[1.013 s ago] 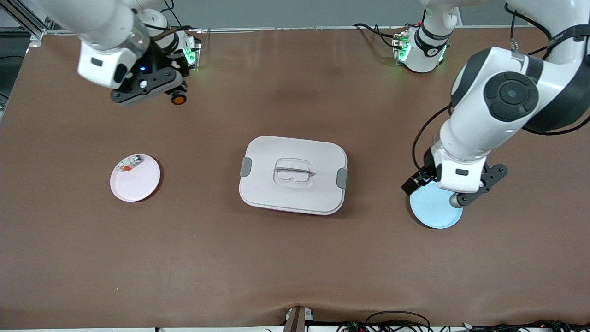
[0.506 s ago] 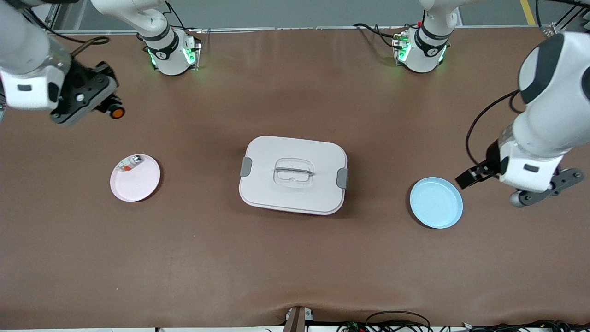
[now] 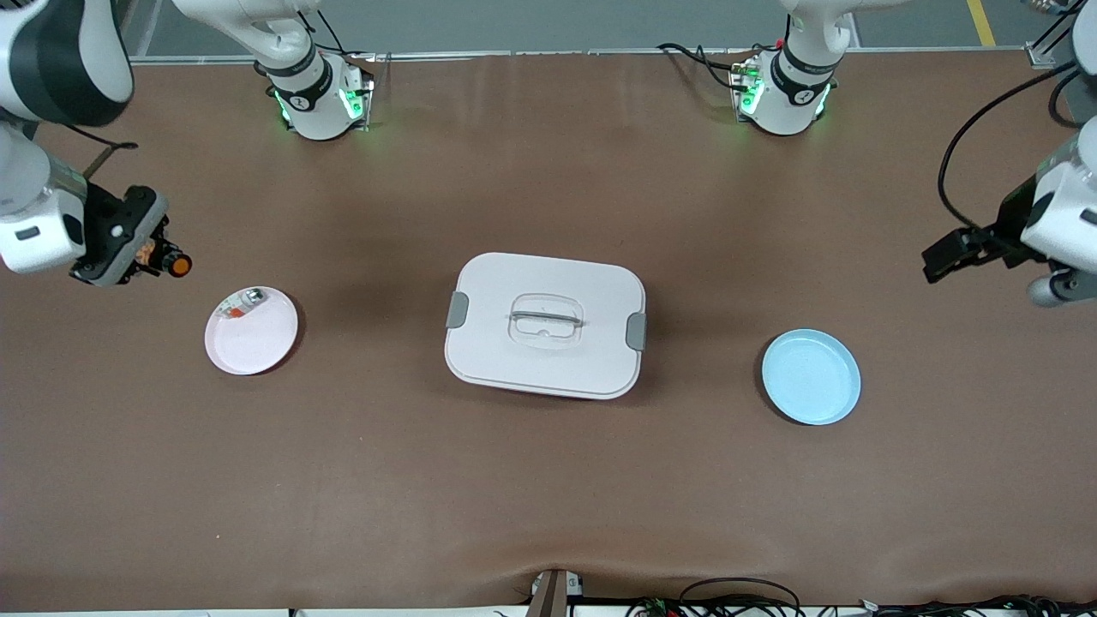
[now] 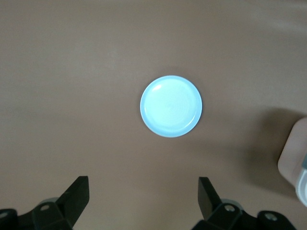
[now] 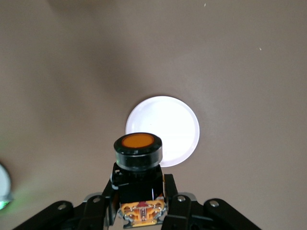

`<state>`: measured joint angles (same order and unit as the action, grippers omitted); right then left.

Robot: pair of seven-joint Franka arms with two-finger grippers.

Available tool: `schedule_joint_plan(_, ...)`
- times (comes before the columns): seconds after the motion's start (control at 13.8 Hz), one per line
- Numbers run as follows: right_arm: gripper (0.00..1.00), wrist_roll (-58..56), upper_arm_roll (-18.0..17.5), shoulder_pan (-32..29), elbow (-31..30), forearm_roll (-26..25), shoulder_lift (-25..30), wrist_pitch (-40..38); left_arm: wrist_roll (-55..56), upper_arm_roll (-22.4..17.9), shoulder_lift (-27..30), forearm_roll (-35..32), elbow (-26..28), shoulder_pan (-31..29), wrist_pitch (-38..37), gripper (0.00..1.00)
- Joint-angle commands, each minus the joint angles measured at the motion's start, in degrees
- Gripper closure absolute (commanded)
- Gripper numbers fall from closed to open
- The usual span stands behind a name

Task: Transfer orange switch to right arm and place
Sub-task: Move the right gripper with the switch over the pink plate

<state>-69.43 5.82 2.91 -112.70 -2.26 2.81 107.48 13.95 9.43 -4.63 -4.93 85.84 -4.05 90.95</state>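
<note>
From the front view, I had the right gripper (image 3: 158, 257) up in the air over the table's edge at the right arm's end, just short of the pink plate (image 3: 257, 338), its jaws clamped on the switch (image 3: 174, 265) so that the orange cap stuck out toward the plate. I judged the grasp done and the placing still ahead, which was why the part hung beside the plate and not yet over it. That plate already carried a small silvery part (image 3: 242, 302) at its rim, so I would have wanted the switch set down on the bare pink area. The closed white box (image 3: 545, 325) sat mid-table, and the blue plate (image 3: 811, 377) lay empty toward the left arm's end. The left gripper (image 3: 998, 248) waited near the table's edge at that end, out of the way. In the left wrist view, I saw its jaws standing wide with nothing between them, and the blue plate (image 4: 171, 106) bare on the brown surface under them; a corner of the box (image 4: 295, 160) showed at the frame's edge. In the right wrist view, the right gripper (image 5: 140, 201) pinched the switch (image 5: 138, 158) by its black body, cap pointing toward the camera, leaving the cap free. The pink plate (image 5: 180, 122) showed pale under it, partly covered by the switch, which I read as nearly lined up for the drop.
</note>
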Motion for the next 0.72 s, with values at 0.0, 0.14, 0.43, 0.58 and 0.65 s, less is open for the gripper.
schedule_joint_plan(0.0, 1.00, -2.0, -1.2, -1.5, -10.4, -3.0, 2.3, 11.0, -1.8, -1.5, 5.6, 1.6, 6.1, 1.1, 0.5, 0.00)
schedule_joint_plan(0.14, 1.00, -2.0, -1.2, -1.5, -15.9, -5.0, 2.2, 18.6, -3.3, -1.3, 6.8, 1.7, 6.2, 1.1, 0.4, 0.00)
schedule_joint_plan(0.43, 1.00, -2.4, -1.2, -1.9, -19.7, -7.7, -1.6, 28.4, -4.6, -0.9, 7.1, 1.7, 6.1, 0.9, -1.7, 0.00)
schedule_joint_plan(0.58, 1.00, -2.5, -1.2, -2.6, -20.1, -8.1, -5.0, 31.5, -4.6, -0.9, 6.9, 1.8, 6.2, 0.8, -1.7, 0.00)
schedule_joint_plan(0.65, 1.00, -2.5, -1.2, -2.6, -20.2, -9.0, -6.3, 33.0, -4.6, -0.9, 6.7, 1.8, 6.2, 0.8, -1.7, 0.00)
